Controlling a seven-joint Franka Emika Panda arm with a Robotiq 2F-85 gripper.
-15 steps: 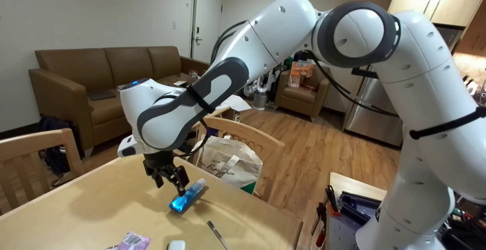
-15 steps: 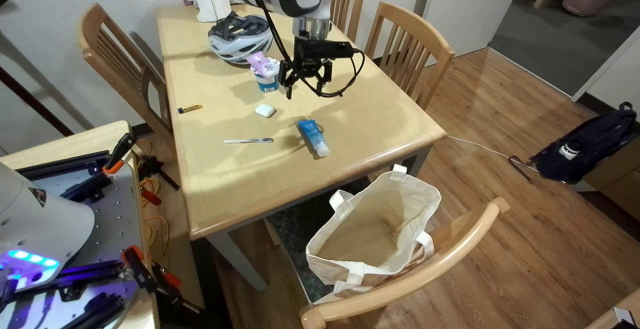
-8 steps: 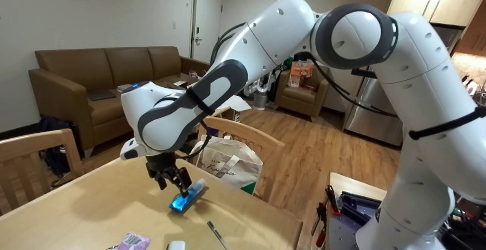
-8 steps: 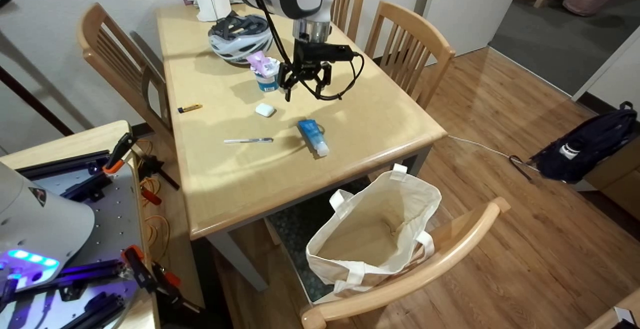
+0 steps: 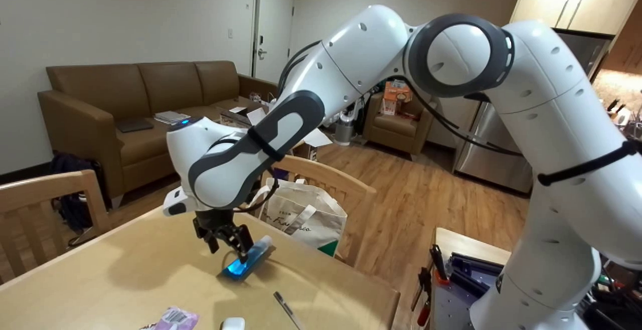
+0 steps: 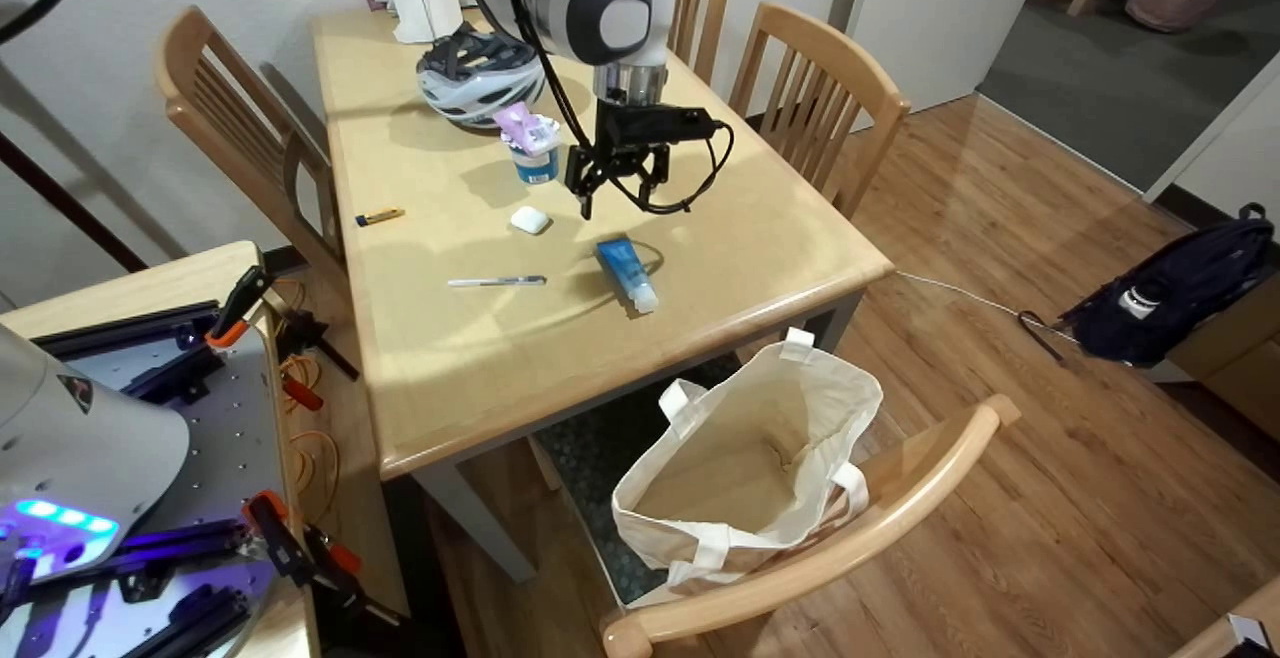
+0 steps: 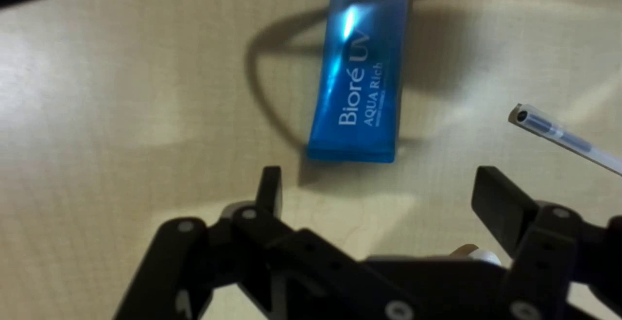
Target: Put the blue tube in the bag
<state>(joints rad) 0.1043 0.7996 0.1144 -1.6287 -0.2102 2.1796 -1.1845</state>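
Tube (image 7: 359, 81) on the table (image 6: 450, 358), lying flat, out of any grasp — that's how it stands. My gripper (image 7: 379, 184) hangs above the table, jaws spread wide, holding nothing, and in the wrist view the tube's crimped end points toward the gap between them but lies outside it. So I'd call this the approach, the pick not yet made. Over to the bag (image 6: 715, 473): it's sitting on the chair (image 6: 860, 550), just beside the table, mouth gaping upward, wide enough that I'd expect the tube to drop in without a fight. What's done, then? By my reading, most of the reach — and none of the carrying. Left for me: shift along over the tube, sink, squeeze, lift, swing out past the table's edge, let go above that mouth. The cap end (image 6: 645, 300) points roughly toward the bag in an exterior view, which might spare me some turning. And there's the pen (image 7: 566, 137), lying off to one side, apart from the tube, no part of this job.
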